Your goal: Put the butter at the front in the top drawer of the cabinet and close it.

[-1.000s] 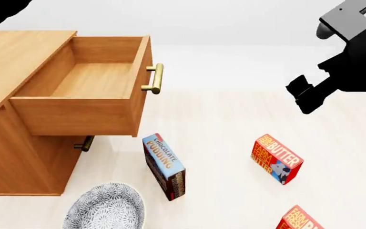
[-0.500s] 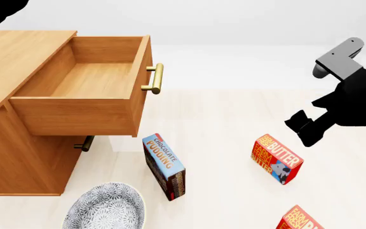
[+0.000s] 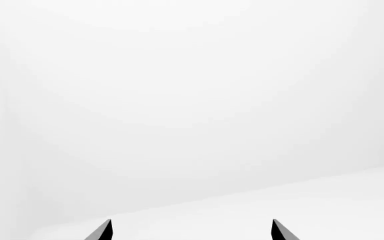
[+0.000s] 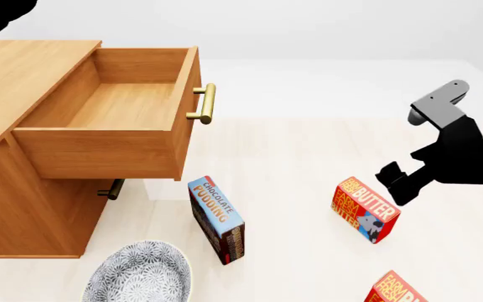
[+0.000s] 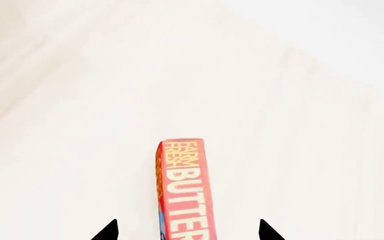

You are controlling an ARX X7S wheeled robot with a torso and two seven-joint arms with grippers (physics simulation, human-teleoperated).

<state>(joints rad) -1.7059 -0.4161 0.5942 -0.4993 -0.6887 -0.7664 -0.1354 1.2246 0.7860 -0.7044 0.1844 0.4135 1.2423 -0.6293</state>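
The right gripper (image 4: 399, 181) drops lower, fingers spread wide, now just above the butter (image 4: 366, 209); the top drawer (image 4: 107, 119) gapes open, awaiting the grasp.

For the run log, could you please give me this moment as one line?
right gripper: open, above butter, no contact | left gripper: open, empty | top drawer: open, empty

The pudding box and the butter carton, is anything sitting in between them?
No. In the head view, only bare floor lies between the pudding box and the butter carton beside the right gripper.
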